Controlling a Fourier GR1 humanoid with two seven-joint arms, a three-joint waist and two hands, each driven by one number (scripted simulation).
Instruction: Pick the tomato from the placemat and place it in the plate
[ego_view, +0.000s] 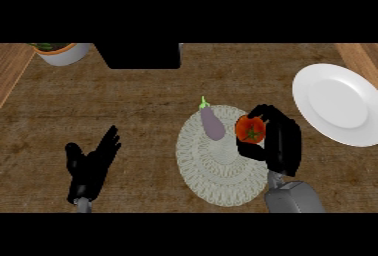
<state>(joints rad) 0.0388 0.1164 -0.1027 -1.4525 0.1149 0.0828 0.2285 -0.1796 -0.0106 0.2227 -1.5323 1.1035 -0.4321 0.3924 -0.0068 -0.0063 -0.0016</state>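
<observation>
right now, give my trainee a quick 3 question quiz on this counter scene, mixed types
1. True or false: the tomato already lies in the plate.
2. Which hand is curled round the tomato? A) left hand B) right hand
3. Fill in: the vegetable lying on the placemat beside the tomato is an ____.

Key
1. False; the tomato is at the placemat's right edge, left of the plate.
2. B; the left hand rests open on the counter.
3. eggplant

I see my right hand (280, 145) curled round the tomato (250, 129) at the placemat's (218, 170) right edge, beside an eggplant (212, 122). The plate (336, 102) lies right; my left hand (90, 162) rests open.
</observation>
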